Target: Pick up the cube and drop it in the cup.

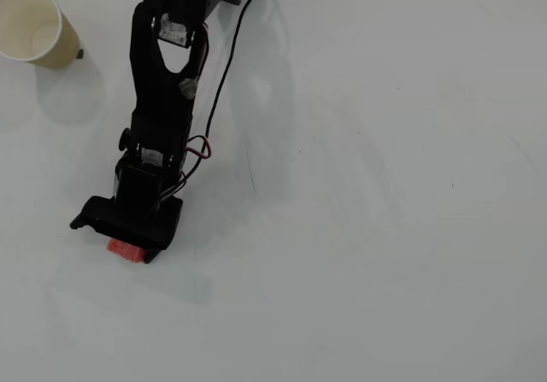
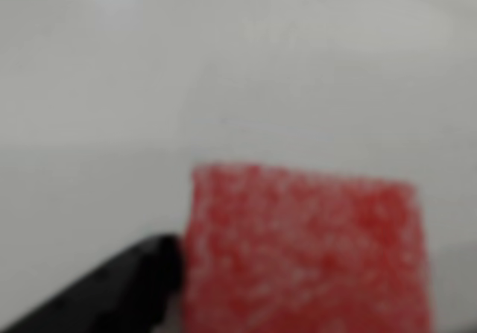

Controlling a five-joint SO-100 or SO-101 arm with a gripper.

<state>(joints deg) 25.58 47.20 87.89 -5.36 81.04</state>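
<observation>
In the overhead view the black arm reaches down from the top, and my gripper (image 1: 130,243) sits right over the red cube (image 1: 122,249). Only the cube's front edge peeks out from under it, on the white table. In the wrist view the speckled red cube (image 2: 305,251) fills the lower middle, blurred and very close. One black finger (image 2: 112,292) touches its left side. The jaws are open, not closed on the cube. The beige paper cup (image 1: 34,27) stands upright at the far top left, well away from the gripper.
The white table (image 1: 385,228) is bare to the right of the arm and in front of it. A black cable (image 1: 224,74) and red wires (image 1: 203,147) run along the arm's right side.
</observation>
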